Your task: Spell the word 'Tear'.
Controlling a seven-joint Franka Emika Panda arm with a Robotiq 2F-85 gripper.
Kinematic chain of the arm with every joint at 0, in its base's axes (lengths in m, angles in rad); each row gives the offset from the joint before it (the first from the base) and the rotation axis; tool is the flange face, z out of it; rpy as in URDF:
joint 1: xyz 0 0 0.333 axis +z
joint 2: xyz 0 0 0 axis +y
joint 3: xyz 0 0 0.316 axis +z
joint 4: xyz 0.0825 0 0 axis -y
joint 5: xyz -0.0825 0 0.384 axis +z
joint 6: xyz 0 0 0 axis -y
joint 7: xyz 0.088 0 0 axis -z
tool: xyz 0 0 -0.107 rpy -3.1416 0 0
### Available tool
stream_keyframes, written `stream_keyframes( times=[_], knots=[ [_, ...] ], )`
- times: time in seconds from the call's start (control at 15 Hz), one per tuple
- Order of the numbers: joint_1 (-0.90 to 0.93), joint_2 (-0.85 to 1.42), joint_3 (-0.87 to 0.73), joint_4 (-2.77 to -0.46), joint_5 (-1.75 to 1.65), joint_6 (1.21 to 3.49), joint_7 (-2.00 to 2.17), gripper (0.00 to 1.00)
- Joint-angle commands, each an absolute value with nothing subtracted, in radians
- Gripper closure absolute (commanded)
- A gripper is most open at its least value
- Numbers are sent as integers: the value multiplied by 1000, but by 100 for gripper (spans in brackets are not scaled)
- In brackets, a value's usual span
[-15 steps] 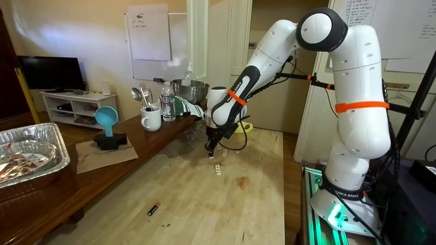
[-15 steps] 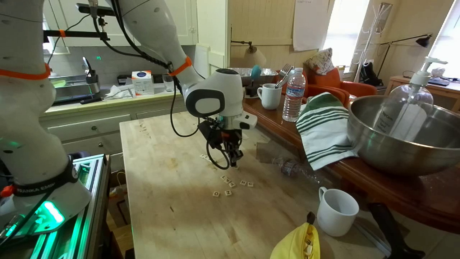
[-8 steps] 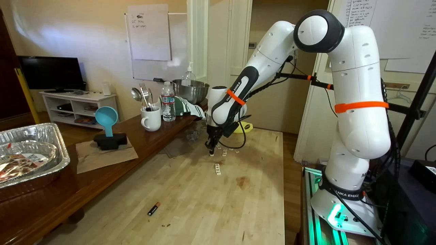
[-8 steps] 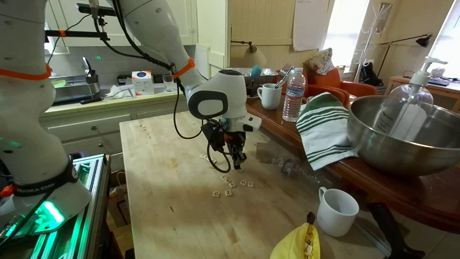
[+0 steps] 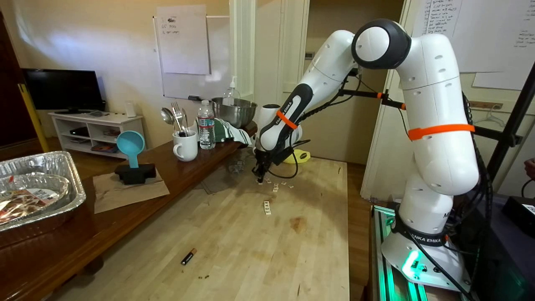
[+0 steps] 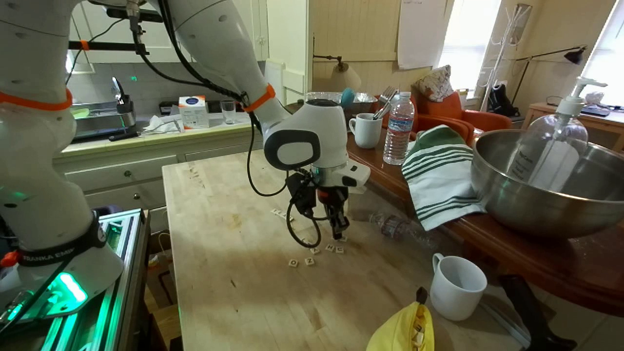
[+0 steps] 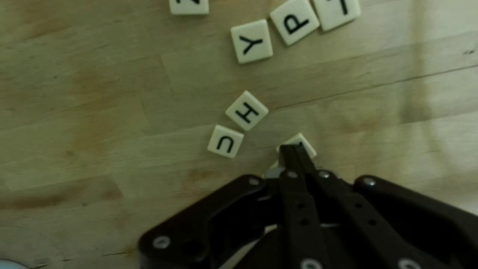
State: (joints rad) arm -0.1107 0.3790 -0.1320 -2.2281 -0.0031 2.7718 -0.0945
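I have the gripper with its jaws together, tips over a loose tile; whether they touch it I can't tell. The row of tiles lies well apart from them on the table, and in both exterior views its long axis points roughly at the jaws. It seems to read TEAR, so I take the spelling as done; my next move should lead away from that line, since sliding along it could push the loose tile into the word.
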Motion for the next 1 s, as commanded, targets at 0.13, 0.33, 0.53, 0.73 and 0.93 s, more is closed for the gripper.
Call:
stream_keyframes(
  times=[0.13,0.33,0.53,0.73,0.93],
  knots=[
    [-113,450,-174,-2174,-28,2793,-18,100],
    [-99,388,-166,-2208,-25,2772,-3,100],
    [-54,317,-178,-2256,-66,2768,34,100],
    [-22,261,-175,-2286,-105,2758,66,100],
    [-28,203,-119,-2325,-84,2716,9,100]
  ],
)
